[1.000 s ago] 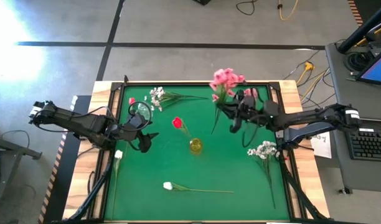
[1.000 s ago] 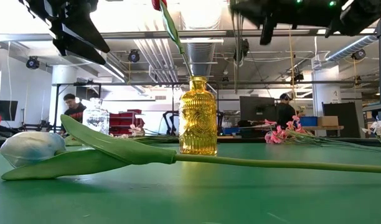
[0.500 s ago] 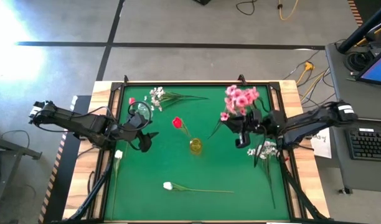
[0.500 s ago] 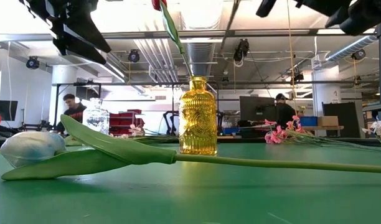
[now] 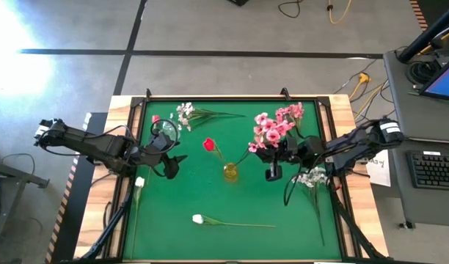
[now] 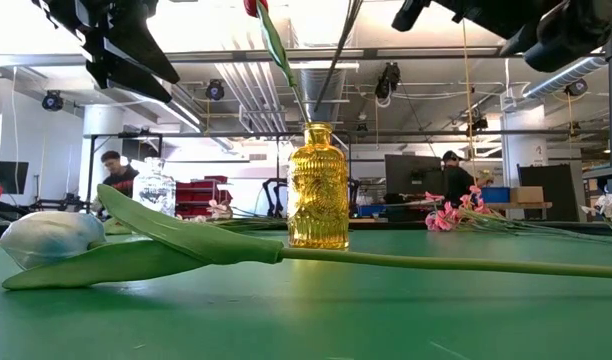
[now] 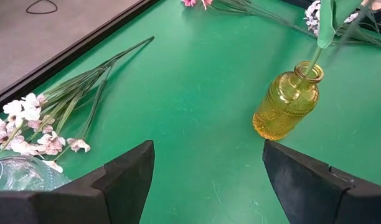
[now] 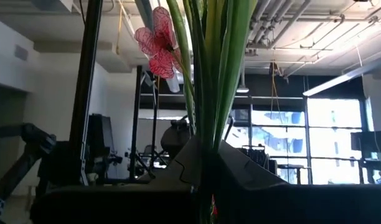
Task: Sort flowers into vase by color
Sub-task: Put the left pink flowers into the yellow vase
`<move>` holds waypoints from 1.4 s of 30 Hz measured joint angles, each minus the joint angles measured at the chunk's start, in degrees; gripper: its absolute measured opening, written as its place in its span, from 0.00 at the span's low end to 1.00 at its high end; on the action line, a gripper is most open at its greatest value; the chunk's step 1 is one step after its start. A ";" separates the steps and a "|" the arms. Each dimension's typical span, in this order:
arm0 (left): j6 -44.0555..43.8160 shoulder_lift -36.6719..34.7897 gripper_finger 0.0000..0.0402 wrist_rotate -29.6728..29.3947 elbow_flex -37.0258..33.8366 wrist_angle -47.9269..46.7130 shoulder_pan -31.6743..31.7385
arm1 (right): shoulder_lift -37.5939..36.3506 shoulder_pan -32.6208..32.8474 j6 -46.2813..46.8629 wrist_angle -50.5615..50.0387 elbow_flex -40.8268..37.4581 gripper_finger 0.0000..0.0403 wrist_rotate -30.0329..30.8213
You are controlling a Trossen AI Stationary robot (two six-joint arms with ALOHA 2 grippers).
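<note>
From my station I see the right gripper (image 5: 274, 163) clamped on a pink blossom spray with long green stems (image 5: 272, 128), held in the air over the green felt-topped table (image 5: 202, 194), just right of the table's centre; its blossoms spread toward the far right corner and its stem ends reach down toward the mouth of the small amber ribbed glass bottle vase (image 5: 230, 172) standing near the centre. In the right wrist view the green stems (image 8: 209, 81) rise straight up from between the dark fingers, one pink petal beside them. A red tulip on a green stem (image 5: 208, 145) already stands in that vase, leaning toward the far left. The left gripper (image 5: 172, 166) hovers near the left edge with its fingers (image 7: 125, 180) spread apart and nothing between them. Close by it, at the far left corner, sits a clear glass vase (image 5: 164, 130), with a white-and-pink blossom spray (image 5: 185, 114) lying along the far edge. One white tulip (image 5: 139, 182) lies by the left edge, another white tulip (image 5: 198, 218) near the front edge, and a small white blossom spray (image 5: 311, 177) by the right edge.
</note>
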 joint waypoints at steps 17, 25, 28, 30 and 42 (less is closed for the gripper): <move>0.00 0.02 0.71 0.04 0.00 0.19 0.00 | 2.60 -0.12 1.36 -2.17 0.37 0.03 4.56; 0.01 0.02 0.71 0.05 0.00 0.24 0.00 | 2.75 -0.14 2.93 -3.96 0.37 0.03 4.68; 0.01 0.04 0.71 0.05 0.00 0.24 0.00 | 2.75 -0.14 3.31 -4.07 0.37 0.03 4.69; 0.02 0.04 0.71 0.05 0.00 0.22 0.00 | 2.75 -0.14 3.36 -4.07 0.37 0.03 5.05; -1.42 0.04 0.71 0.11 0.00 0.20 -0.09 | 2.75 -0.16 3.99 -6.99 0.46 0.03 7.73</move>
